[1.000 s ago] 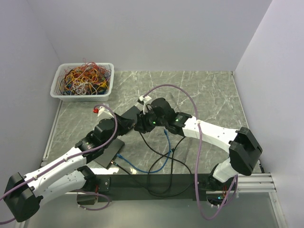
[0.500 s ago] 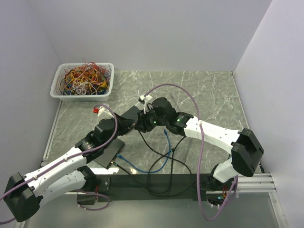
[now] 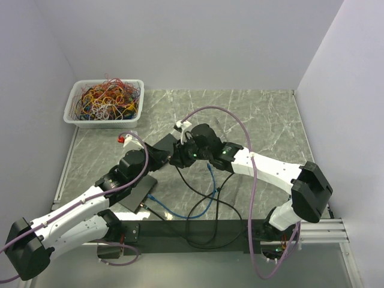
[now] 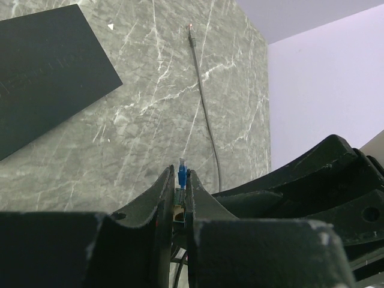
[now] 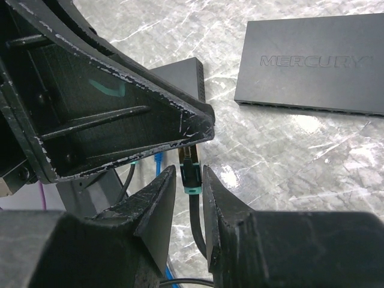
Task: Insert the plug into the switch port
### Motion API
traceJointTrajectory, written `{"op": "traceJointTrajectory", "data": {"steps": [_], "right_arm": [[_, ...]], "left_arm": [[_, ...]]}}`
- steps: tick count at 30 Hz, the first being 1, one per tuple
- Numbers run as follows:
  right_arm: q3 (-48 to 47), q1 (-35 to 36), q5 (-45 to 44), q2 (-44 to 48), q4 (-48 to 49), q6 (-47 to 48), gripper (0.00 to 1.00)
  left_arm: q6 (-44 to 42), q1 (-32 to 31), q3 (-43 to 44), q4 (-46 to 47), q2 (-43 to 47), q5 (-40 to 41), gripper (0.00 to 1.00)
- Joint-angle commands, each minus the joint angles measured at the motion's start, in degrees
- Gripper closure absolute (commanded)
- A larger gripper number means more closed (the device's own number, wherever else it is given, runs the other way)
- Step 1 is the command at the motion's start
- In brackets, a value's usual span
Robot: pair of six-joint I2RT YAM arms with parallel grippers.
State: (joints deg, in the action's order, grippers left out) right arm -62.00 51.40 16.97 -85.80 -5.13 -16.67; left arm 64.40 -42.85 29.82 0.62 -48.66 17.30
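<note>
My left gripper [image 3: 167,152] is shut on the clear tip of a black cable's plug [image 4: 177,206], held above the table. In the right wrist view the plug's black boot with a teal band [image 5: 190,176] stands between my right gripper's [image 5: 189,180] fingers, with a thin gap on each side. The two grippers meet tip to tip in the top view, with the right gripper [image 3: 180,157] against the left. A black MERCURY switch [image 5: 312,60] lies flat on the table, port row facing the right wrist camera. A black switch also shows under the left arm [image 3: 139,191] and in the left wrist view [image 4: 48,60].
A smaller black box [image 5: 183,72] sits near the switch. A blue cable [image 3: 207,180] and black cables [image 3: 193,187] loop across the marble table near the front rail. A white bin of tangled wires [image 3: 105,102] stands at the back left. Another black cable [image 4: 204,108] lies on the table.
The right arm has risen slightly. The left arm has stayed in place with the plug.
</note>
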Motion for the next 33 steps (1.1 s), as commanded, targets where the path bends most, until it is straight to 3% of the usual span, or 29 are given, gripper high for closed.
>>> {"op": "traceJointTrajectory", "data": {"steps": [1,5,8,9,11,14,15,18,21,24,28,33], "right_arm": [[-1.2,0.8,-0.8,-0.1,2.2,-0.1,0.68],[-0.8,0.8,-1.5,0.7,2.6,-0.2,0.75],[-1.1,0.8,-1.7,0.5,2.1,0.0,0.87],[-1.1,0.8,-1.7,0.3,2.0,0.0,0.95],[-0.8,0.7,-1.8,0.2,2.1,0.0,1.00],[-0.1,0.7,-2.1,-0.2,2.6,-0.4,1.00],[-0.2,0.8,-3.3,-0.6,1.7,-0.5,1.00],[-0.1,0.8,-4.9,-1.6,-0.2,0.1,1.00],[1.2,0.5,-7.7,-2.5,-1.6,0.5,1.00],[2.8,0.5,-10.0,-4.0,-2.5,0.5,1.00],[2.9,0.5,-12.1,-7.4,-4.1,0.7,1.00],[-1.1,0.5,-14.4,-13.3,-7.5,1.3,1.00]], "left_arm": [[0.9,-0.1,1.7,0.6,-0.1,0.5,0.99],[1.0,-0.1,1.6,0.6,0.0,0.6,0.99],[1.1,-0.2,1.6,0.6,0.0,0.6,1.00],[1.0,-0.1,1.6,0.6,0.0,0.5,0.99],[1.0,-0.2,1.6,0.6,0.0,0.5,1.00],[0.4,-0.1,1.4,0.7,-0.4,0.6,0.89],[0.1,-0.1,1.4,0.5,-0.7,0.9,0.77],[-0.8,-0.1,2.0,-2.0,-2.0,1.9,0.54],[-2.4,0.9,2.3,-3.1,-3.4,2.0,0.38],[-4.5,5.0,1.5,-2.3,-4.9,-0.2,0.34],[-7.0,14.3,-0.6,1.9,-7.1,-7.1,0.34],[-11.2,21.0,-0.1,6.0,-12.9,-9.2,0.35]]}}
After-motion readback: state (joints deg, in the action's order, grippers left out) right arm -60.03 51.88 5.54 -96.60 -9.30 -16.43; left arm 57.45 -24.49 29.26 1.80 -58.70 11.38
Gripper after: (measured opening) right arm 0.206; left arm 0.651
